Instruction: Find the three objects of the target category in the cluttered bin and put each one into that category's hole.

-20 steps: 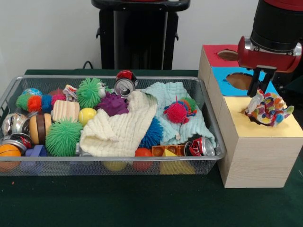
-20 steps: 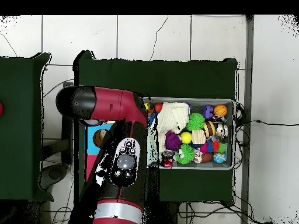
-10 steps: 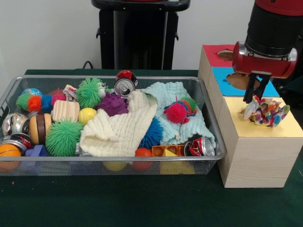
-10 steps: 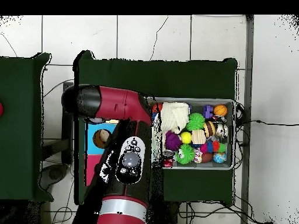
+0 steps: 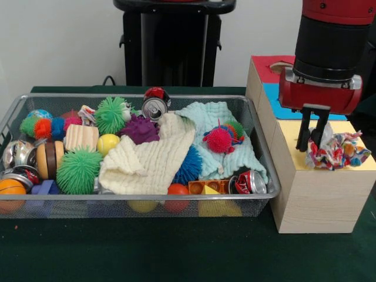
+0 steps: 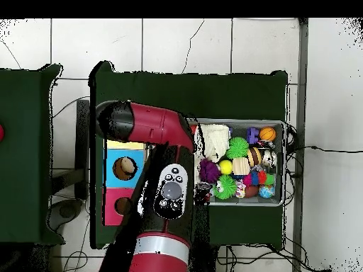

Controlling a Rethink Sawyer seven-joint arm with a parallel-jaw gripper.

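red arm upright, pincer (image 5: 312, 130) pointing down, fingers closed

At frame centre I see a cream cloth (image 5: 150, 158) overlapping a pale blue cloth (image 5: 220, 141). A pink spiky ball (image 5: 218, 140) rests on the blue cloth. A drink can (image 5: 154, 108) lies on its side at upper centre, beside a purple spiky ball (image 5: 140, 129). A crushed red can (image 5: 251, 182) lies at lower right. Two green spiky balls (image 5: 79, 170) occupy the left half, with a yellow ball (image 5: 108, 143) between them. An orange ball (image 5: 10, 194) sits at far lower left.
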